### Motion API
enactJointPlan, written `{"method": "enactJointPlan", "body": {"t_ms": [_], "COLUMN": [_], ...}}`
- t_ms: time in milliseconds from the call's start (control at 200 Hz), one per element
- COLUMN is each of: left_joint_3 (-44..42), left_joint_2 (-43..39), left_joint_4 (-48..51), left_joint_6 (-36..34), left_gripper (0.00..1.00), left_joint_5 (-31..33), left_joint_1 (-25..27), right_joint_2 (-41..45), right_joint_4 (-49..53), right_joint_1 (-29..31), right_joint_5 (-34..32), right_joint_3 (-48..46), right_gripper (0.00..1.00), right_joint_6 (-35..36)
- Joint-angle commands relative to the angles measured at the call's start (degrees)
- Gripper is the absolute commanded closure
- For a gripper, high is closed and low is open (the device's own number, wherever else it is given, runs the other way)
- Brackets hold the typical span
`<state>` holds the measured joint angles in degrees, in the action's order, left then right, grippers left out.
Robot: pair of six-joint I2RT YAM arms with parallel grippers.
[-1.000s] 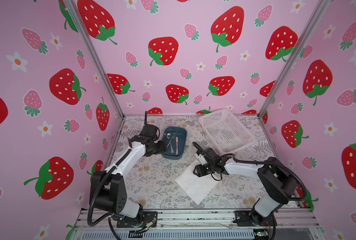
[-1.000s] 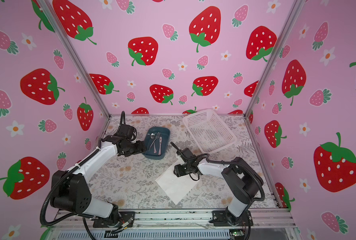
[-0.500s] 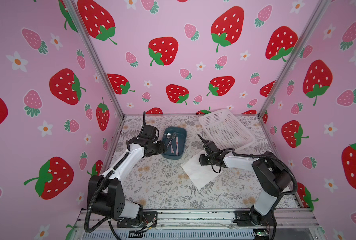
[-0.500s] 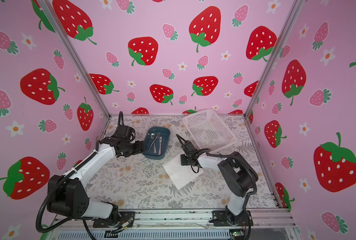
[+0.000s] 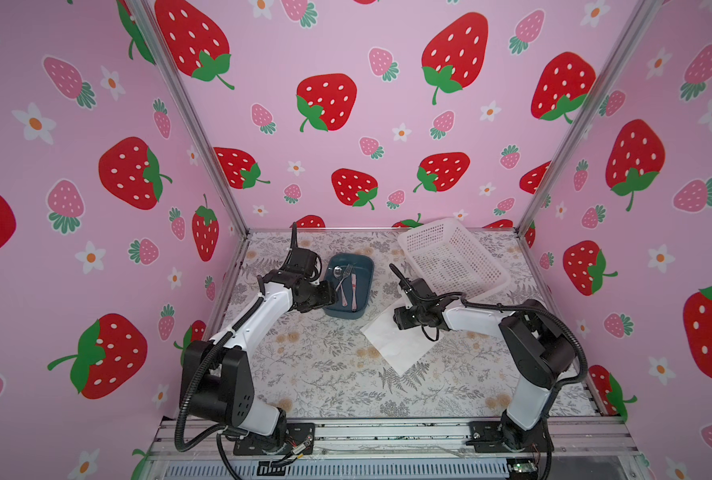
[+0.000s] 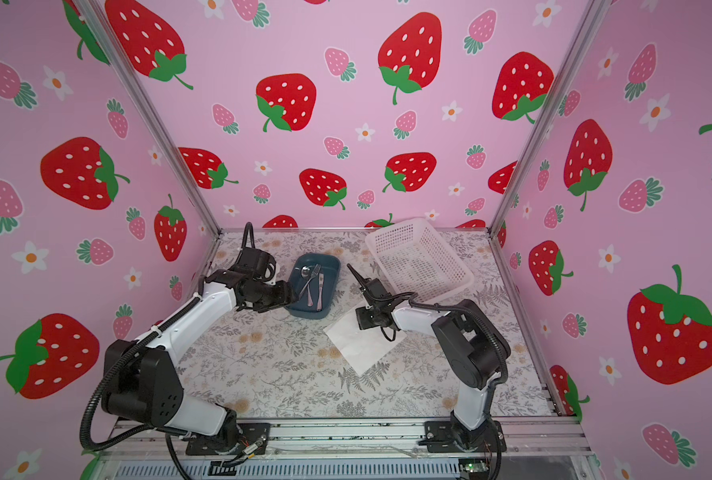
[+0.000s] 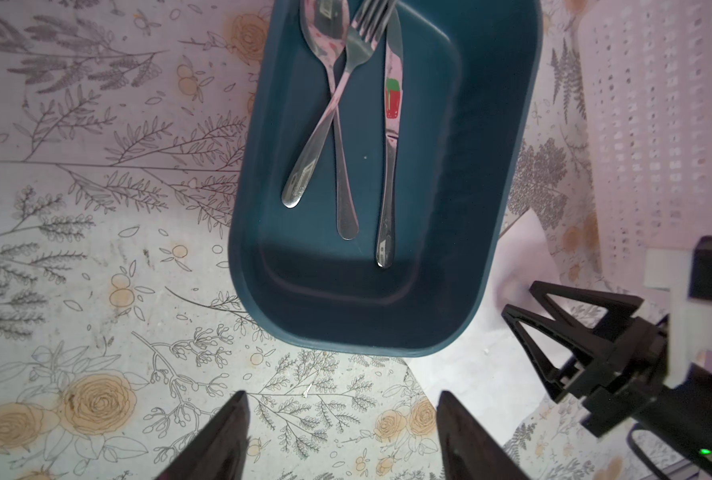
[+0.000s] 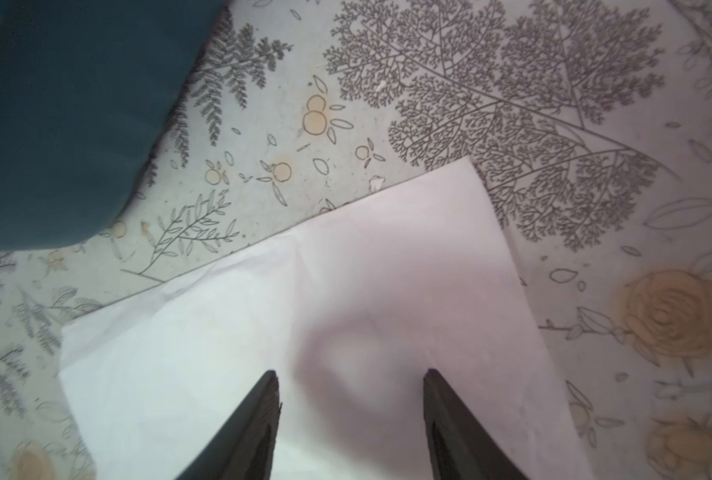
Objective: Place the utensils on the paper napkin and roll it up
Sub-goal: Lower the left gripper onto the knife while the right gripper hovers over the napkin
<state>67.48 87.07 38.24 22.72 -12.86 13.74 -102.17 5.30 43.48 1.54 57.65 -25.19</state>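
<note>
Left wrist: fork (image 7: 310, 158) tines cut off; tub (image 7: 491, 166) hides napkin (image 7: 483, 357) edge; left jaws, right jaws apart.

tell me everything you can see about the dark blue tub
The dark blue rounded-rectangular plastic tub sits upright and open-topped on the floral-print table. Inside lie a silver metal spoon and fork, handles crossed, with a knife alongside. A white paper napkin lies by one corner; contact is unclear.

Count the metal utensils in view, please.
3. The spoon, the fork and the knife all lie in the blue tub; spoon and fork cross, the knife lies beside them. None seems hidden.
</note>
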Motion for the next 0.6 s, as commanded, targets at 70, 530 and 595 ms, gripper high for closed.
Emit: {"method": "enactJointPlan", "body": {"t_ms": [70, 530, 595], "left_joint_3": [9.5, 38.3, 41.4], "left_joint_2": [7.4, 33.0, 35.9], "left_joint_4": [5.5, 23.0, 25.1], "left_joint_6": [-1.2, -4.3, -4.5], "left_gripper": [0.42, 0.6, 0.6], "left_joint_5": [0.8, 8.8, 9.1], "left_joint_1": [2.4, 7.2, 7.4], "right_joint_2": [8.9, 16.0, 16.3], "right_joint_4": [0.8, -3.0, -3.0], "right_joint_1": [-0.5, -0.6, -0.7], "right_joint_5": [-0.5, 0.3, 0.3], "right_joint_3": [1.3, -4.1, -4.3], "right_gripper": [0.38, 0.31, 0.31], "right_joint_6": [-0.5, -2.3, -2.4]}}
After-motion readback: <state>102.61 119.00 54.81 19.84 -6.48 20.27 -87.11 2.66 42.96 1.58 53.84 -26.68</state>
